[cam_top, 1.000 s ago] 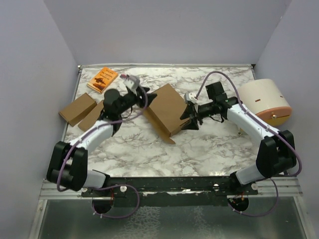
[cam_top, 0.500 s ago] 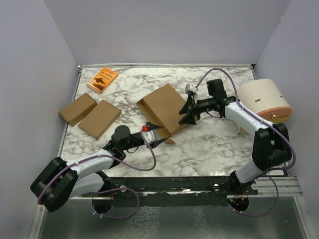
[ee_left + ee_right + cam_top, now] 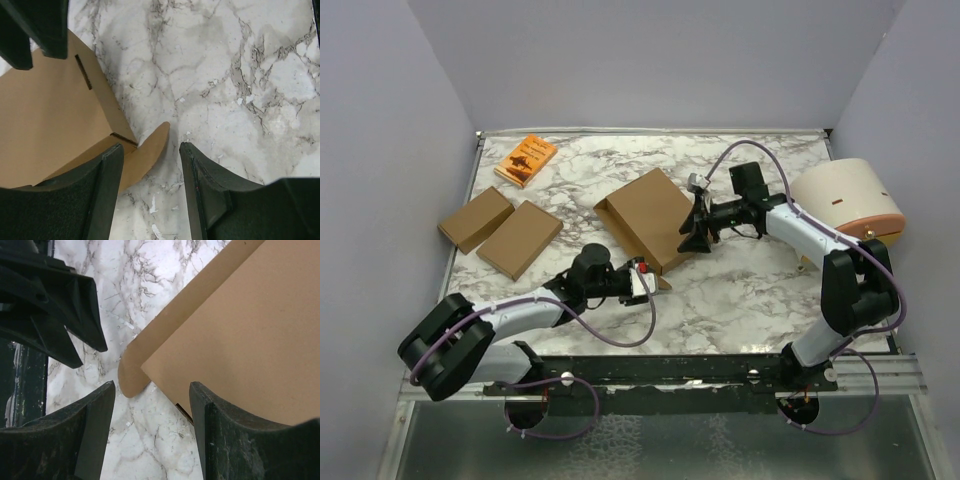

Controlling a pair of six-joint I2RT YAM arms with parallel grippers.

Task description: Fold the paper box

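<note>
The paper box (image 3: 648, 215) is a brown cardboard piece, partly folded, lying mid-table with a rounded flap (image 3: 662, 281) sticking out at its near corner. My left gripper (image 3: 645, 283) is open and low at that near corner. In the left wrist view the flap (image 3: 150, 150) lies between the open fingers (image 3: 107, 190) and the box wall (image 3: 45, 115) fills the left. My right gripper (image 3: 692, 233) is open at the box's right edge. In the right wrist view the box (image 3: 240, 325) and the flap (image 3: 131, 375) lie ahead of the fingers (image 3: 225, 435).
Two flat folded brown boxes (image 3: 476, 218) (image 3: 520, 239) lie at the left. A small orange book (image 3: 526, 160) is at the far left corner. A cream drum-shaped object (image 3: 848, 203) stands at the right edge. Grey walls enclose the marble table (image 3: 740, 290).
My left arm has swung from the box's far left side round to its near corner, then reached further right. My right gripper edged slightly along the right edge. The box stayed in place.
</note>
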